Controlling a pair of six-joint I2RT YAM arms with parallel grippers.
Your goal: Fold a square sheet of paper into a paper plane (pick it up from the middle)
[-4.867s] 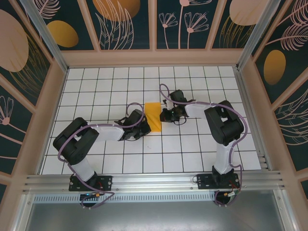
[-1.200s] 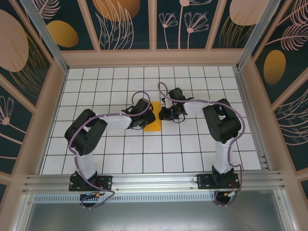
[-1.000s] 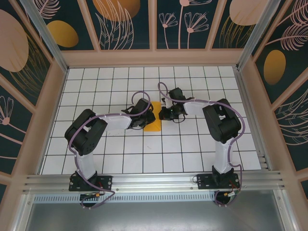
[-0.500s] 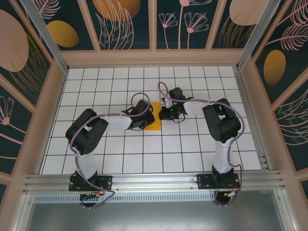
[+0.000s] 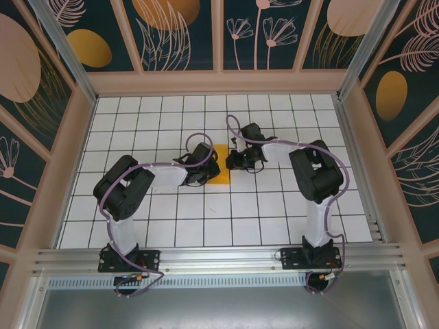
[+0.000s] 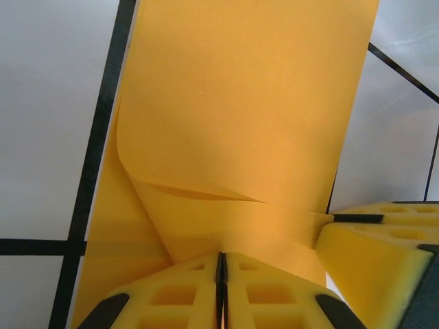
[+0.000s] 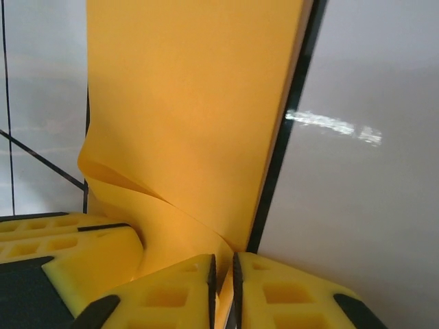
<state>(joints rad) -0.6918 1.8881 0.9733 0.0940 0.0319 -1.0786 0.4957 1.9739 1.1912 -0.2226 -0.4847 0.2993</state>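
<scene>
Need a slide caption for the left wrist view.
Left gripper pinching the folded orange paper on the white grid table.
</scene>
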